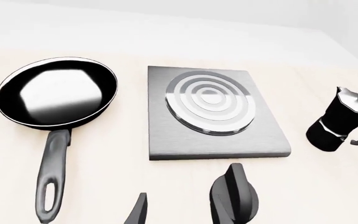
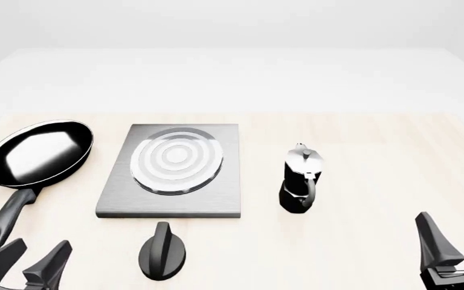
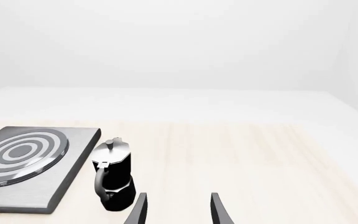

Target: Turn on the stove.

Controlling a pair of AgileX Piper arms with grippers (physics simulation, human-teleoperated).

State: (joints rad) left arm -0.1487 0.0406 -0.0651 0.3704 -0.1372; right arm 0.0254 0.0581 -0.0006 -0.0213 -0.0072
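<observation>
Stove (image 2: 171,172) sits mid-counter, its knob (image 2: 162,251) just in front, ridge pointing away from the arms. Left tool (image 2: 24,261), fingers spread and empty, waits just left of the knob, clearly nearer. Right tool (image 2: 455,240), also spread, sits well apart.

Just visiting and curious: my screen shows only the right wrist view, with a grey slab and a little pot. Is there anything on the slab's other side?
Observer: Yes, a black frying pan lies left of the stove, apart from it, with its handle toward the arms.
Operator: How would that slab get switched on?
Observer: Presumably with the separate black knob on the table just in front of it.
Operator: Is anything holding the knob?
Observer: No. The left gripper is open, off to the knob's left, not touching it.
</observation>
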